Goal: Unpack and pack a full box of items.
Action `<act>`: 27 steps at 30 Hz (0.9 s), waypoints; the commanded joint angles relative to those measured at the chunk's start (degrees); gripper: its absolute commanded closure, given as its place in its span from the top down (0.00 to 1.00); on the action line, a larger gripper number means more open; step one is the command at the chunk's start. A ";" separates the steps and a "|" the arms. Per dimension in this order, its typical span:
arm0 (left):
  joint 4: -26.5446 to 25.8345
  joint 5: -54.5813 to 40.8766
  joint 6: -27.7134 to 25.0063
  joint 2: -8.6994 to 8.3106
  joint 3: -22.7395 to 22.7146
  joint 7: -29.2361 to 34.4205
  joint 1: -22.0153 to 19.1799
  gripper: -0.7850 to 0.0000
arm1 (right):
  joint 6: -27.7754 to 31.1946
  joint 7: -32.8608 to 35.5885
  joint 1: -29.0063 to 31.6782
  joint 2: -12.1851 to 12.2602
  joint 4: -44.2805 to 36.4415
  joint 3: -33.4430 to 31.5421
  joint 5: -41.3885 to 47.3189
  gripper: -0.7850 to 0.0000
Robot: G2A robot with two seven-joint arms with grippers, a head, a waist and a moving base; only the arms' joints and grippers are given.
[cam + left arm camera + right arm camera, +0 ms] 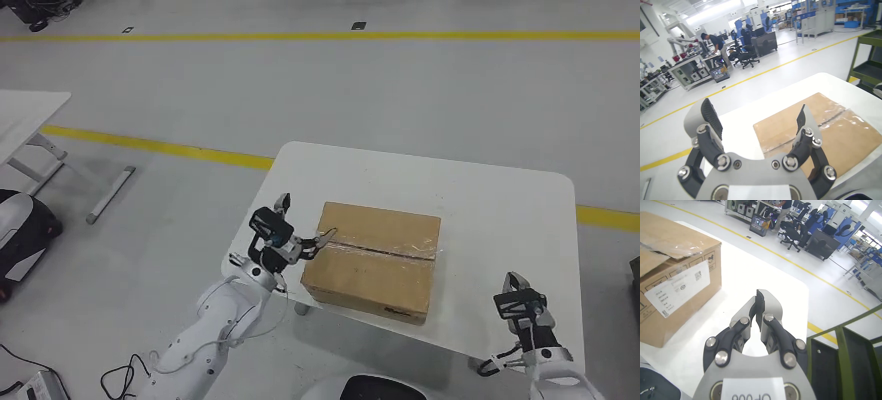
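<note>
A brown cardboard box (375, 260) stands on the white table (500, 200), its top flaps closed under clear tape (385, 250) along the middle seam. My left gripper (295, 232) hovers at the box's left end, open, one finger over the middle of the box's left edge. In the left wrist view the box (838, 136) lies just beyond the spread fingers (712, 117) of the left gripper (755, 111). My right gripper (520, 292) sits near the table's front right edge, shut and empty. The right wrist view shows the box (672, 275) with a white label (677, 287) on its side, apart from the right gripper (758, 302).
A green metal cart (844, 351) stands off the table's right side, close to my right gripper. Bare table surface lies between the box and the right gripper. Another white table (25, 115) is at the far left.
</note>
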State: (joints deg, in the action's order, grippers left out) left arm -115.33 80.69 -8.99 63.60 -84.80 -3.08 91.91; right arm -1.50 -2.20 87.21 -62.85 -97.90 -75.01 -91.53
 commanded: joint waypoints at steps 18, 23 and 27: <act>-1.78 8.26 -0.66 0.87 10.89 15.86 -4.61 1.00 | 2.64 -0.23 6.18 0.28 -5.15 -7.18 1.14 0.00; -1.13 8.76 -1.11 1.00 11.96 15.01 -5.06 1.00 | 3.59 -0.23 5.33 0.01 -4.65 -6.41 1.34 0.00; 0.73 9.83 -1.98 1.77 17.32 16.95 -8.77 1.00 | 4.08 -0.25 4.65 -0.09 -4.35 -6.44 0.80 0.00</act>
State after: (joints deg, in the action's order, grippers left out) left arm -115.17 90.28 -10.82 65.15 -69.15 13.26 84.33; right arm 2.53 -2.45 91.96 -62.92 -102.29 -81.37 -90.71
